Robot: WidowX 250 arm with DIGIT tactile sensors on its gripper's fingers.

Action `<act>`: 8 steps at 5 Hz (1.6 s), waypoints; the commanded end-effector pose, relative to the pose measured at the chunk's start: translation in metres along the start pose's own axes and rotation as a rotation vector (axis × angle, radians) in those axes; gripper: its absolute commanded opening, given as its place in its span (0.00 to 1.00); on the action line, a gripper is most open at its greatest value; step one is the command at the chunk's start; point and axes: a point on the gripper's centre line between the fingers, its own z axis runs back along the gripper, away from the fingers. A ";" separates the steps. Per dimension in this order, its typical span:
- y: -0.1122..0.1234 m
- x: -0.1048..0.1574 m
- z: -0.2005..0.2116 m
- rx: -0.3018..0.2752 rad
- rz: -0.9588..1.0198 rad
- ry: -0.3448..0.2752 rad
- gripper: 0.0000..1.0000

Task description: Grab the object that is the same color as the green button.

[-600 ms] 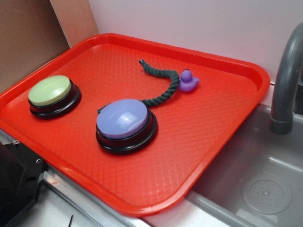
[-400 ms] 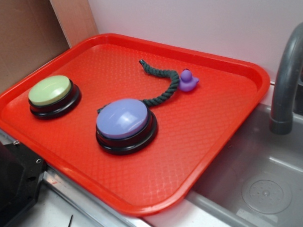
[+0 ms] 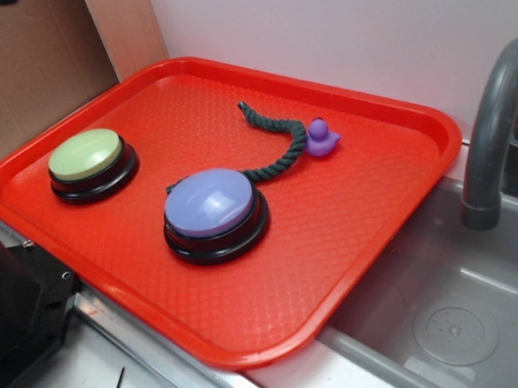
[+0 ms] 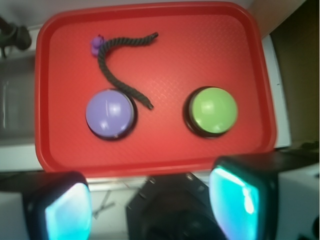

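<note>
Black hand [image 4: 150,202], glossy cyan-lit fingers [image 4: 67,210]

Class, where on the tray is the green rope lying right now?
In the exterior view, the green rope curves across the red tray's far half, from beside the purple duck to the purple button.

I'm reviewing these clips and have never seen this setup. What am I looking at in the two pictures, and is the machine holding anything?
One picture is from a fixed camera off to the side; the other is from a camera on the robot arm's wrist, looking down. The two blurry teal-lit pads are the fingers of its gripper, spread apart and holding nothing. Below lies a red tray holding a green button, a purple button, a dark green rope and a small purple duck beside the rope. A grey tap stands over a sink.
</note>
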 end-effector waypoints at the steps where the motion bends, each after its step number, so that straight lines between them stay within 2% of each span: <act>1: -0.025 0.042 -0.053 0.000 0.183 -0.107 1.00; 2: -0.034 0.061 -0.077 -0.013 0.188 -0.117 1.00; 4: -0.053 0.103 -0.147 0.067 0.248 -0.163 1.00; 5: -0.055 0.112 -0.176 0.092 0.274 -0.168 1.00; 6: -0.051 0.119 -0.206 0.127 0.295 -0.131 1.00; 7: -0.054 0.120 -0.222 0.144 0.279 -0.122 1.00; 8: -0.055 0.119 -0.233 0.150 0.259 -0.148 0.36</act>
